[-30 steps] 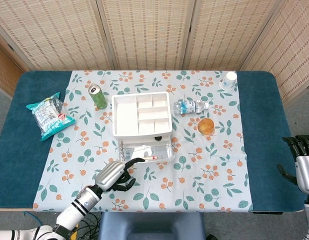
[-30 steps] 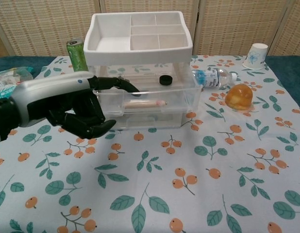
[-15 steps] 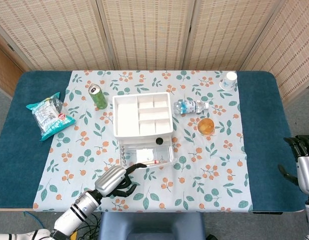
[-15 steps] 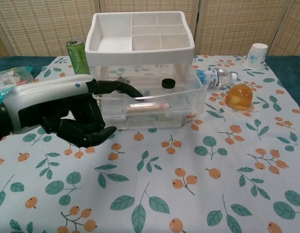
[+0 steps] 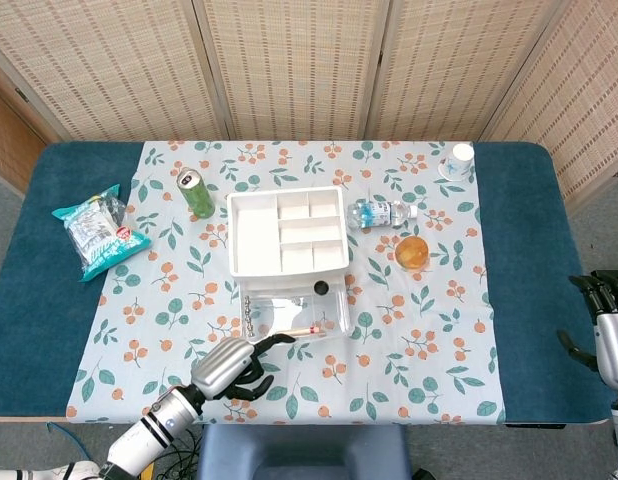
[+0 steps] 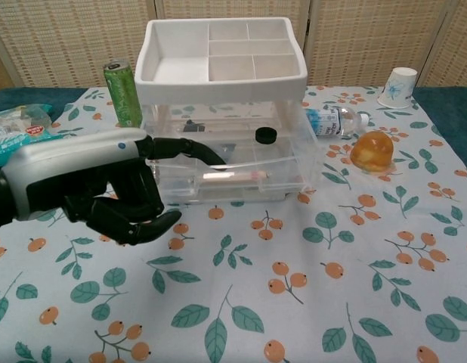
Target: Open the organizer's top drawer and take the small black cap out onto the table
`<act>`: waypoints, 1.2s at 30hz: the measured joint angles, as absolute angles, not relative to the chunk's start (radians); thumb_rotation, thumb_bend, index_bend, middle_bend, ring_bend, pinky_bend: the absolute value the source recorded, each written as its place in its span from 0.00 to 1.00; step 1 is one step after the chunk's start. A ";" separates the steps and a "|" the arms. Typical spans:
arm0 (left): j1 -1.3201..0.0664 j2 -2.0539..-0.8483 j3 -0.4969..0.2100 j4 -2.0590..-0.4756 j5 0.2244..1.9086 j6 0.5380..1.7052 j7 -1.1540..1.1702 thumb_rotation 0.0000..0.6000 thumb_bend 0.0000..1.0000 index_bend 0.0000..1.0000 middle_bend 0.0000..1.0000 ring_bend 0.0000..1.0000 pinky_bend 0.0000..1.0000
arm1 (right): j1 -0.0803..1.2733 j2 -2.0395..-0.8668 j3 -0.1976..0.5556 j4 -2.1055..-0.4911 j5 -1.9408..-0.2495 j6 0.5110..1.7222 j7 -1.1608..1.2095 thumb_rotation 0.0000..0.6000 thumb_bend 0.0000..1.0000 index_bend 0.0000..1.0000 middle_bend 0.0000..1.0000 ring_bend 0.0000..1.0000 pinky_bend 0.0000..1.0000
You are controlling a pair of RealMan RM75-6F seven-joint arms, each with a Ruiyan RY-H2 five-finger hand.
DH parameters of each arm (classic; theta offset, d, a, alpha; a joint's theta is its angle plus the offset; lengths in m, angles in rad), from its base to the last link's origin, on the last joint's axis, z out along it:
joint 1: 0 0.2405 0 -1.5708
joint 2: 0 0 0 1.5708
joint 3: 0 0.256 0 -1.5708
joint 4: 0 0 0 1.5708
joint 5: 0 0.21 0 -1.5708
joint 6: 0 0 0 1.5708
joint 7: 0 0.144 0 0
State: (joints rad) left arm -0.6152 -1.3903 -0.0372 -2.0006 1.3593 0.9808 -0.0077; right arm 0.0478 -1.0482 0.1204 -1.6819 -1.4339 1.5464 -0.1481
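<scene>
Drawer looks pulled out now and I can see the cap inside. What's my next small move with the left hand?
Probably let go of the drawer front and lift the left hand up and over toward the cap. The drawer stands well out from under the organizer, so the cap lies uncovered, to the right of the one extended finger hooked at the drawer's front edge. The right hand is far off at the table's edge.

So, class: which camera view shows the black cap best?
The chest view: the cap sits close and large in the open drawer, seen through the clear wall. The head view shows it only as a small dark dot from above, just in front of the white tray.
</scene>
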 measured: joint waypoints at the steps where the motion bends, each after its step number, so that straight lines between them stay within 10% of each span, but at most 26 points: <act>1: -0.616 -1.390 -0.036 -2.001 1.360 0.978 -0.009 1.00 0.50 0.18 1.00 1.00 1.00 | 0.048 -1.048 0.121 -1.682 -1.434 1.547 -0.148 1.00 0.26 0.16 0.21 0.16 0.23; 17: -0.597 -1.389 -0.030 -2.000 1.391 1.009 -0.023 1.00 0.50 0.00 1.00 1.00 1.00 | 0.048 -1.045 0.122 -1.686 -1.435 1.547 -0.148 1.00 0.26 0.16 0.21 0.16 0.23; 36: -0.561 -1.228 -0.072 -2.023 1.468 1.108 -0.063 1.00 0.52 0.16 1.00 1.00 1.00 | 0.063 -1.003 0.146 -1.703 -1.450 1.554 -0.144 1.00 0.26 0.16 0.21 0.16 0.23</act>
State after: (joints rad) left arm -0.5614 -1.2280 -0.0718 -2.0230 1.4678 1.1084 -0.0627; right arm 0.0634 -1.0033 0.1463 -1.7033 -1.4495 1.5541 -0.1439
